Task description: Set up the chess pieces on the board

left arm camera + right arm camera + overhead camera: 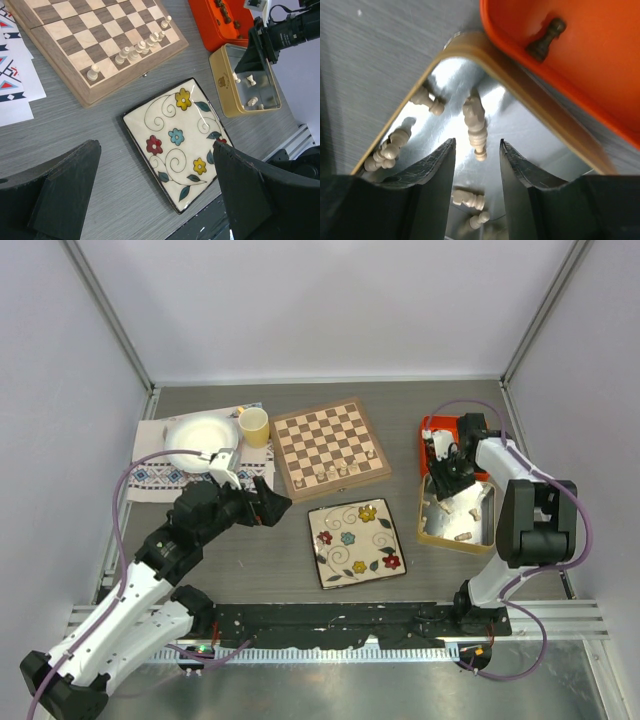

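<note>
The right fingers are hanging spread inside the gold tin, a toppled cream chess piece lying between them. The left fingers are hovering wide apart to the left of the floral plate, and cream pieces are standing along the chessboard edge.

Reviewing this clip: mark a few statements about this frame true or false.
1. The right arm has its jaws open over the gold tin. True.
2. Dark pieces stand on the board. False: the board holds only cream pieces.
3. The left arm holds a piece in its jaws. False: the left arm's jaws are open and empty.
4. The orange tin holds a dark piece. True.
5. No piece lies on the floral plate. True.
</note>
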Controlling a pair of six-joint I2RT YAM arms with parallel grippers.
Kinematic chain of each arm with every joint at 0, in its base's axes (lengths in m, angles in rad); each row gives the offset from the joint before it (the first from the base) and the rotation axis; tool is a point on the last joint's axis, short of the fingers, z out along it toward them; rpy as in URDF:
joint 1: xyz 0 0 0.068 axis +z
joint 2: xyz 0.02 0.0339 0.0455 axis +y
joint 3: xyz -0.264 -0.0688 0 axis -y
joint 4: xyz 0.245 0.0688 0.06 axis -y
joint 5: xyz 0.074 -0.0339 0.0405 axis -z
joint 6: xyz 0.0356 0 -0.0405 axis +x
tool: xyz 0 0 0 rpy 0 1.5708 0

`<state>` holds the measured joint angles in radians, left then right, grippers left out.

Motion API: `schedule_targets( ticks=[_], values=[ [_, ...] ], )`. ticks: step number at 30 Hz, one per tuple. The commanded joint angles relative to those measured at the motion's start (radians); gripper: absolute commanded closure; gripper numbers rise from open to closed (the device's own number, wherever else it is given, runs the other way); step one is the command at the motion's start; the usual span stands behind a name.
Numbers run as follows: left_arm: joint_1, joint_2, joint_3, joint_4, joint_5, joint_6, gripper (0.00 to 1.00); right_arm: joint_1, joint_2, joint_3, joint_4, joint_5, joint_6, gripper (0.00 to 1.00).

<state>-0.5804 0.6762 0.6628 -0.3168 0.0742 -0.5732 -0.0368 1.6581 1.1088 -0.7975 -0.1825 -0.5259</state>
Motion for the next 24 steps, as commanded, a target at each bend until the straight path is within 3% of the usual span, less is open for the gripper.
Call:
schedule_targets(
  ticks=[1, 14, 20, 24],
  values=[
    [0.001, -0.018, -0.011, 0.071, 0.010, -0.011, 0.00, 0.000, 0.037, 0.059, 0.063, -0.048, 0.023, 0.55],
    [0.001, -0.044, -0.026, 0.067, 0.009, -0.031, 0.00, 0.014, 0.091, 0.005, 0.156, -0.040, 0.056, 0.60],
    [0.001, -0.050, -0.025, 0.070, 0.013, -0.042, 0.01, 0.018, 0.088, -0.030, 0.169, -0.035, 0.056, 0.70],
    [0.001, -0.055, -0.031, 0.071, 0.029, -0.051, 0.01, 0.018, 0.063, -0.037, 0.158, -0.026, 0.053, 0.90]
  ],
)
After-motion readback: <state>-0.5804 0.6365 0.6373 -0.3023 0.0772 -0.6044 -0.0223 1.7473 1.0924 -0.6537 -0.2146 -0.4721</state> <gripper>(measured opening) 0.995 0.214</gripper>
